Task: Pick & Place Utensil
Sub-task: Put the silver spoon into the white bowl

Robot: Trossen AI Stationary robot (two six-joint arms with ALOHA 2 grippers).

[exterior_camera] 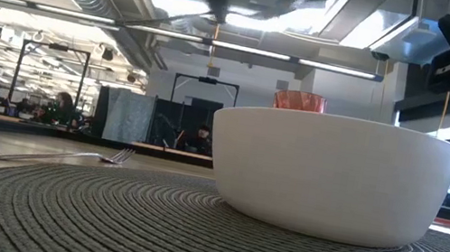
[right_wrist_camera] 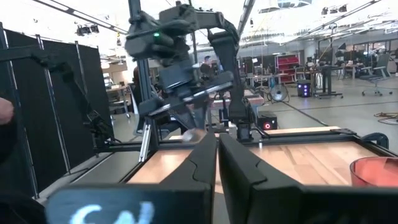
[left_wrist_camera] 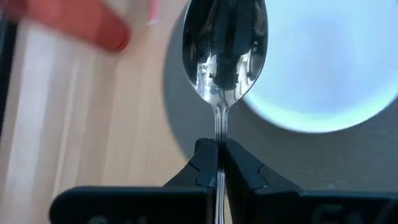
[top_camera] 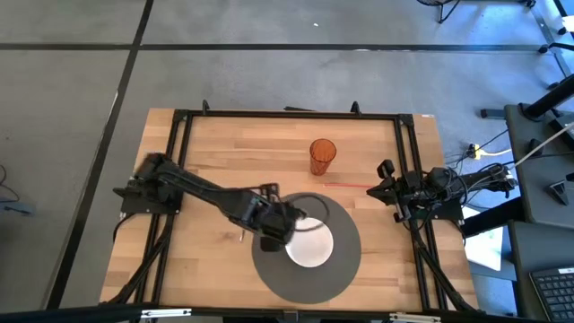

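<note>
My left gripper [top_camera: 285, 222] is shut on a shiny metal spoon [left_wrist_camera: 224, 50] above the left part of the grey round placemat [top_camera: 350, 269]. The spoon's bowl hangs over the mat, beside the rim of the white bowl [top_camera: 310, 248], which stands on the mat. The white bowl [exterior_camera: 331, 176] is right of the middle in the low view. A metal fork [exterior_camera: 64, 156] lies flat on the wood, left of the mat. My right gripper [right_wrist_camera: 217, 155] is shut and empty at the table's right edge [top_camera: 395, 191]. My left gripper pinches the spoon's handle [left_wrist_camera: 219, 134] between its two fingers, just behind the neck. The handle runs along the fingers and the spoon's bowl [left_wrist_camera: 224, 50] sticks out ahead of the fingertips, hollow side toward the camera. The spoon is lifted clear of the mat.
An orange cup [top_camera: 323, 154] stands on the far middle of the table, and it also shows behind the white bowl in the low view [exterior_camera: 300, 101]. A thin red stick [top_camera: 345, 186] lies on the wood between the cup and my right gripper. A black frame borders the table.
</note>
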